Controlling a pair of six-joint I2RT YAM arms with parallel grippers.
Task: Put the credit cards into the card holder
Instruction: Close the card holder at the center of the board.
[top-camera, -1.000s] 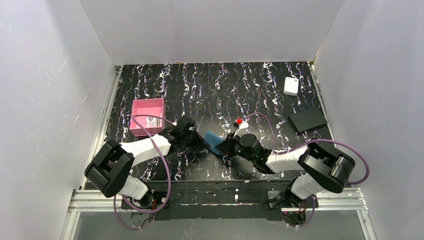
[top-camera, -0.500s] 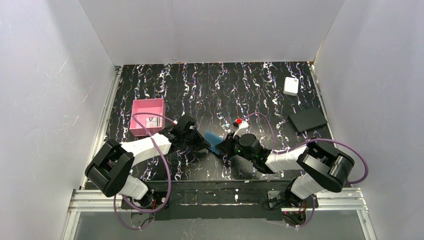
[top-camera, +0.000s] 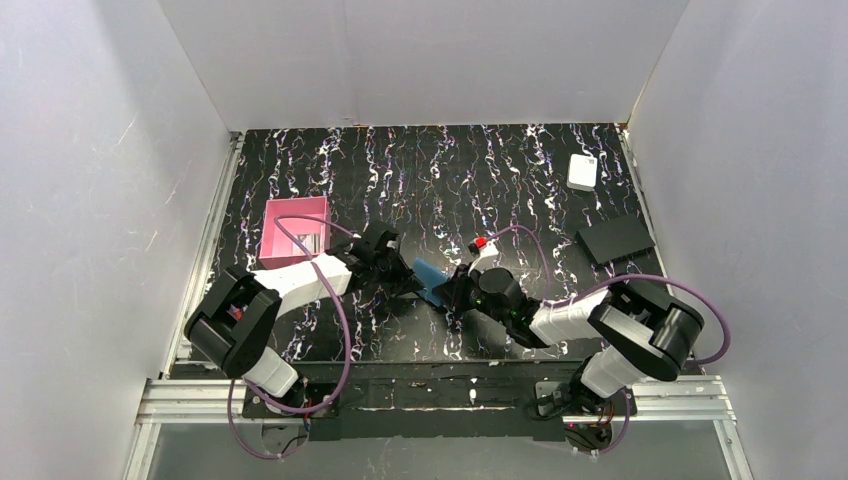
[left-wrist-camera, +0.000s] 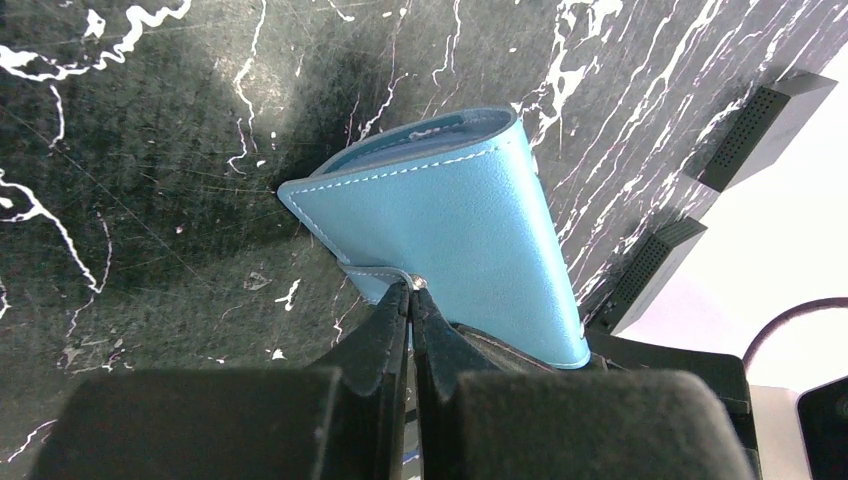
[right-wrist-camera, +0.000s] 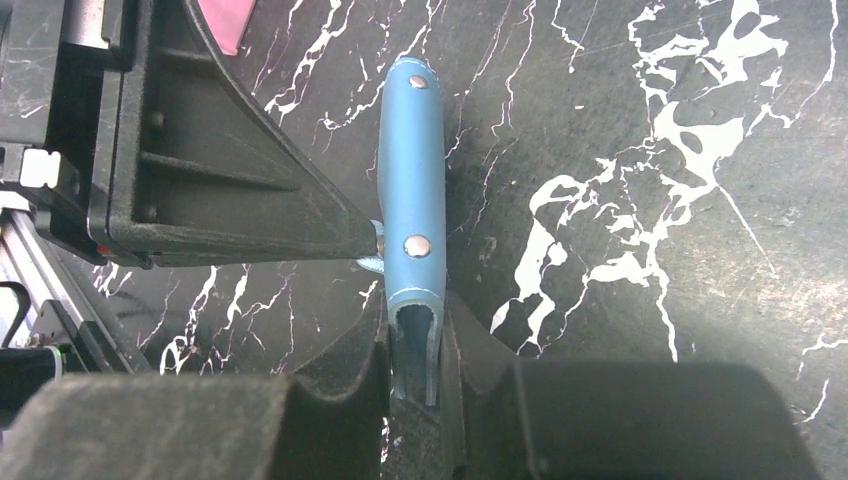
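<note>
Teal wallet (top-camera: 430, 273): folded closed and caught between the two pincers, their tips close together.
Left pincer (left-wrist-camera: 410, 296): fingertips pressed together on the wallet's small tab (left-wrist-camera: 383, 272), right by its metal snap (left-wrist-camera: 418, 284). The wallet's broad stitched face fans away just beyond the tips.
Right pincer (right-wrist-camera: 415, 345): clamped on the wallet's near end, one finger on each face. The wallet runs edge-on straight out from the tips, with two metal studs (right-wrist-camera: 417, 244) showing along that edge.
Pincer to pincer: in the right wrist view the left one's tip comes in from the side and meets the wallet just ahead of the right fingers — close, but whether it touches them cannot be told.
Worktop (top-camera: 450, 170): black with white veining. Whether the wallet rests on it or hangs just above cannot be told.
Pink tray (top-camera: 283, 222): beside the left arm, back from that pincer's tips and well apart from the wallet.
Card (top-camera: 310, 243): at least one pale card with dark marks lies in the tray, on the side nearer the left pincer — a purple cable (top-camera: 300, 238) crosses above it.
White box (top-camera: 582, 172): far beyond the right pincer, toward the back right corner.
Black slab (top-camera: 615, 240): flat, off to the right pincer's outer side, nearer to it than the box.
</note>
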